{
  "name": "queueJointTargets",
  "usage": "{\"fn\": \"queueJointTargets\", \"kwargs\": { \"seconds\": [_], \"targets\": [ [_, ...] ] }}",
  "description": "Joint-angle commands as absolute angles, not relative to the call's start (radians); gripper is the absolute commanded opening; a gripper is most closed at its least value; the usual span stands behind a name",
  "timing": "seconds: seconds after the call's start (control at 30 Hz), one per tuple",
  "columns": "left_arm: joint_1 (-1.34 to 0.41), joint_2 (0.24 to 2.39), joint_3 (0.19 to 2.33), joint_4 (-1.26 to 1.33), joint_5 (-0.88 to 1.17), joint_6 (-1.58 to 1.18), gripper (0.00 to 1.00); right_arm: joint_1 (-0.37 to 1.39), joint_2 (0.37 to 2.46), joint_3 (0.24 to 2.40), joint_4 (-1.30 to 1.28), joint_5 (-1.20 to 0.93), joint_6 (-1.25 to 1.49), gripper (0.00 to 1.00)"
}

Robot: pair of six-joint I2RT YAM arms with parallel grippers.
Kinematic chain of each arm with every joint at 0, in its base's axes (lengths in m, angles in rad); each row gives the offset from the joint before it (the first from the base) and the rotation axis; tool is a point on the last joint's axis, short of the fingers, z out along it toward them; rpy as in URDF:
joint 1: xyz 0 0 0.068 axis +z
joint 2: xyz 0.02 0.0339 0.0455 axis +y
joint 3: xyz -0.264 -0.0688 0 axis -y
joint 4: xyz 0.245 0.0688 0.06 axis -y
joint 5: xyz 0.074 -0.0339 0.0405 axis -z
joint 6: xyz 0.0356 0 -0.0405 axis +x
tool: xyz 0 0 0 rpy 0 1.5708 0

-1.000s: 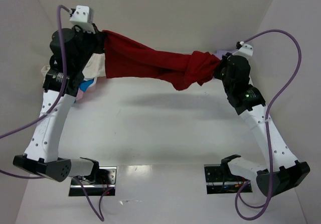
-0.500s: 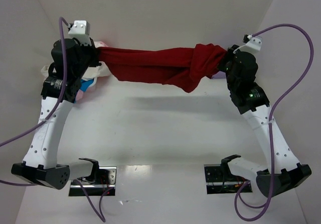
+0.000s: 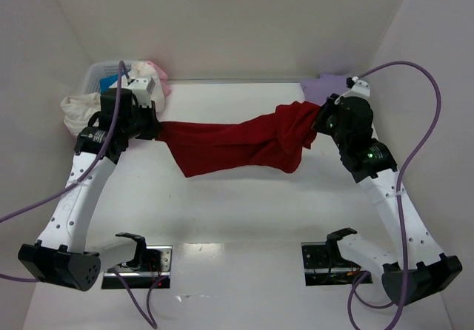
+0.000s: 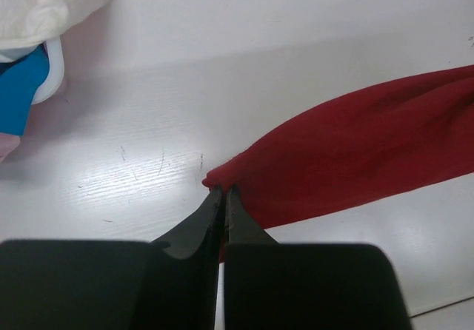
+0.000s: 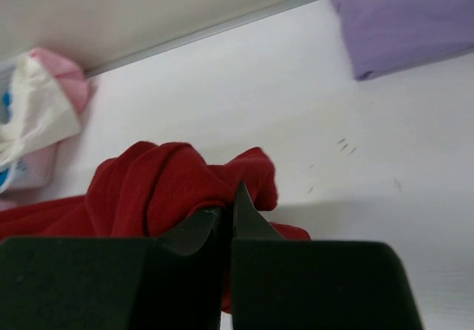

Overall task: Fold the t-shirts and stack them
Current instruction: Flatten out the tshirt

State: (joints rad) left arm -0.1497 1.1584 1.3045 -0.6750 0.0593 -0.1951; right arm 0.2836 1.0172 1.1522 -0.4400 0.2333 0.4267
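Note:
The dark red t-shirt (image 3: pixel 237 141) is stretched between both grippers, well above the table. My left gripper (image 3: pixel 155 129) is shut on its left end, seen in the left wrist view (image 4: pixel 220 189) where the red cloth (image 4: pixel 355 152) trails right. My right gripper (image 3: pixel 320 119) is shut on the bunched right end; in the right wrist view (image 5: pixel 228 208) the red folds (image 5: pixel 155 182) bulge left of the fingers. The pale lavender t-shirt (image 3: pixel 324 86) lies folded at the back right, also in the right wrist view (image 5: pixel 404 19).
A white lattice basket (image 3: pixel 100 75) at the back left holds cream-white (image 3: pixel 78 108), bright blue (image 3: pixel 111 83) and pink (image 3: pixel 157 71) shirts. The basket rim (image 4: pixel 53 71), cream cloth (image 4: pixel 44 1) and blue cloth (image 4: pixel 18 86) show in the left wrist view. Walls close the table's back and sides.
Both grippers have come down and toward the near side with the red shirt. The shirt now hangs lower, but still well above the table. The basket and lavender shirt are uncovered.

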Motion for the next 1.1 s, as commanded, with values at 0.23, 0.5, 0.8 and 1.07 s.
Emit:
{"fn": "queueJointTargets", "kwargs": {
  "seconds": [0.23, 0.5, 0.8, 1.07],
  "targets": [
    [-0.129, 1.313, 1.388, -0.695, 0.083, -0.225, 0.0, 0.273, 1.008, 1.049, -0.519, 0.087, 0.537, 0.0],
    [-0.129, 1.436, 1.359, -0.58, 0.086, -0.216, 0.0, 0.273, 1.017, 0.971, -0.448, 0.184, 0.549, 0.0],
    [-0.129, 1.329, 1.207, -0.604, 0.27, -0.186, 0.15, 0.273, 1.008, 0.913, -0.43, 0.184, 0.56, 0.01],
    [-0.16, 1.224, 1.106, -0.664, 0.35, -0.221, 0.91, 0.273, 1.035, 0.913, -0.411, 0.163, 0.56, 0.01]
  ]
}}
